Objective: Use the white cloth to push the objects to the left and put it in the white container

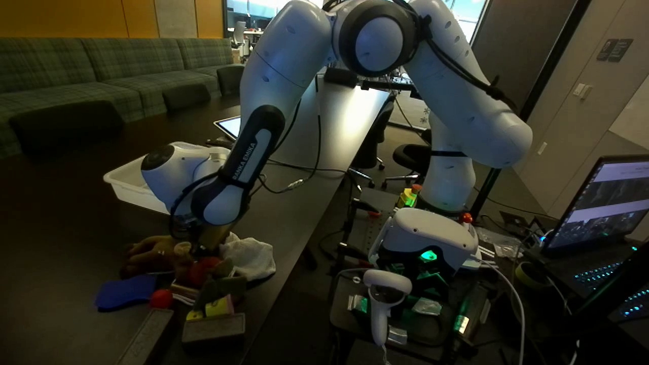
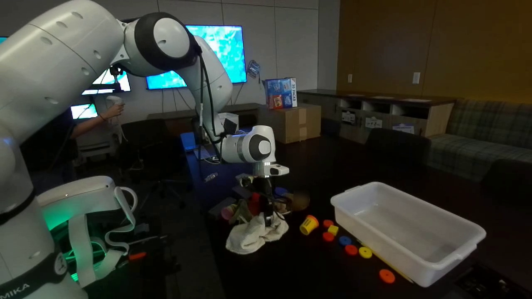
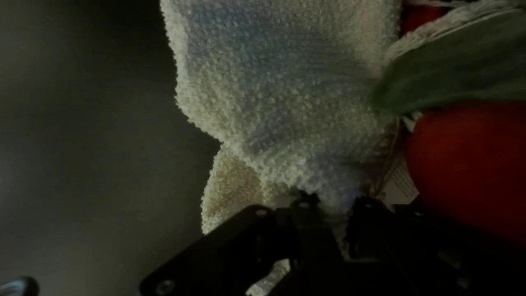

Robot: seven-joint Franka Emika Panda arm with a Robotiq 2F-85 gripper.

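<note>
The white cloth (image 2: 249, 237) lies crumpled on the dark table; it also shows beside the pile in an exterior view (image 1: 252, 257) and fills much of the wrist view (image 3: 279, 90). My gripper (image 3: 333, 201) points down with a bunch of cloth pinched between its fingertips; it also shows in an exterior view (image 2: 268, 218). A pile of objects lies against the cloth, with a red round thing (image 3: 468, 164) and a green piece (image 3: 456, 65) close to the right finger. The white container (image 2: 399, 243) stands apart on the table; the arm partly covers it in an exterior view (image 1: 129, 185).
A brown plush toy (image 1: 149, 256), a blue flat thing (image 1: 127, 291) and grey blocks (image 1: 213, 328) lie around the pile. A yellow cup (image 2: 309, 224) and several coloured discs (image 2: 351, 249) lie between cloth and container. The table edge (image 1: 284, 294) is close to the cloth.
</note>
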